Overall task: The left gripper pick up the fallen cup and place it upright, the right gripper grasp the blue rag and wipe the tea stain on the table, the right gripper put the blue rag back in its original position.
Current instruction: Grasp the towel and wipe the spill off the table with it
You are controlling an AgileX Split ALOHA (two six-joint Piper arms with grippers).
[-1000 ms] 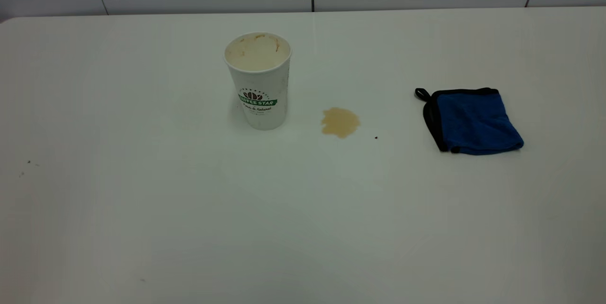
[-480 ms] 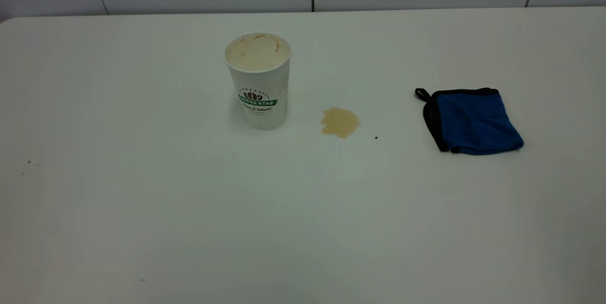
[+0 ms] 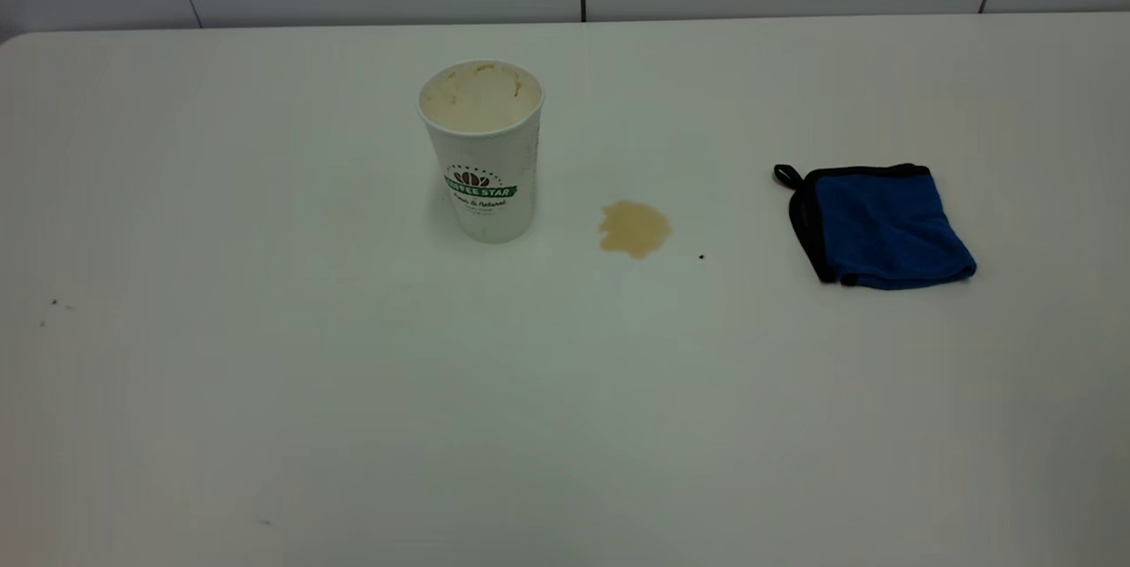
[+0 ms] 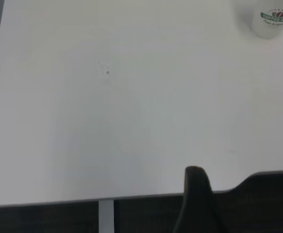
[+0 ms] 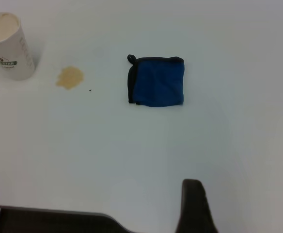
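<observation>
The cup stands upright on the table, its stained inside open to the room. Just beside it, toward the right arm's side, lies the tea stain, still wet-looking and unwiped. Well apart from the stain, further to that side, the blue rag rests folded flat with its black loop at the corner nearer the stain.

Neither arm reaches into the outside view. Each wrist camera shows only one dark finger, the left gripper back at the table's edge far from the cup, the right gripper back at its own edge with the rag ahead; whether either is spread or closed I cannot tell.

Judged from this layout, righting the cup looks finished and taking the rag comes next. Risks: a shallow pinch may lift only the rag's top fold, and a wide wiping stroke could knock the nearby cup over.
</observation>
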